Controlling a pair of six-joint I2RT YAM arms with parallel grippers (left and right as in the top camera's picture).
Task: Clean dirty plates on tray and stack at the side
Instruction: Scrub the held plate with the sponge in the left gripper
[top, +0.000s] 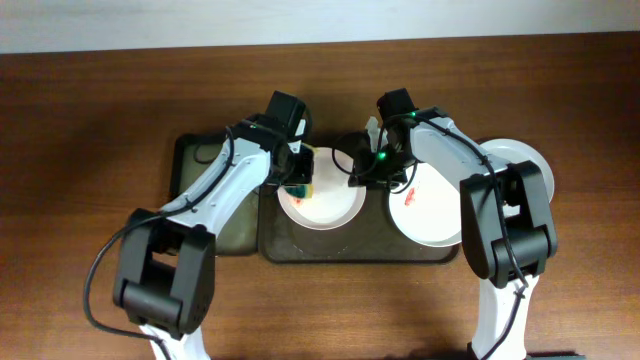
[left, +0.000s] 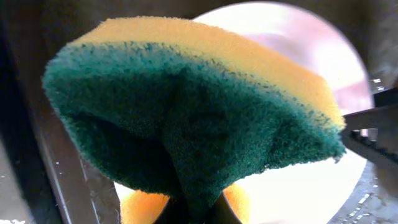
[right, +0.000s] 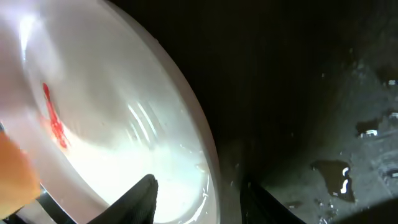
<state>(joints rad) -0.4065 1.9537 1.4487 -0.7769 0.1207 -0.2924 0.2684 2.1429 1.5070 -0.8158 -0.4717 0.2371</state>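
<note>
**Sponge met smeared plate on the tray**

The left tool (top: 297, 182) was clamped tight on a sponge (left: 186, 118), its green scouring face bulging outward and its yellow back behind. It held the sponge over the left part of a white plate (top: 325, 208) that sat in the left half of the tray (top: 360, 252). The right tool (right: 202, 193) had its fingers narrowed onto that plate's rim, one inside and one outside. A red smear (right: 53, 118) marked the plate's inner surface. A second white plate (top: 430, 215), also smeared red, lay in the tray's right half. A third plate (top: 525, 160) rested on the counter (top: 90, 120) just beyond the tray's right end. A narrow black tray (top: 200, 160) lay against the tray's left side.
</note>
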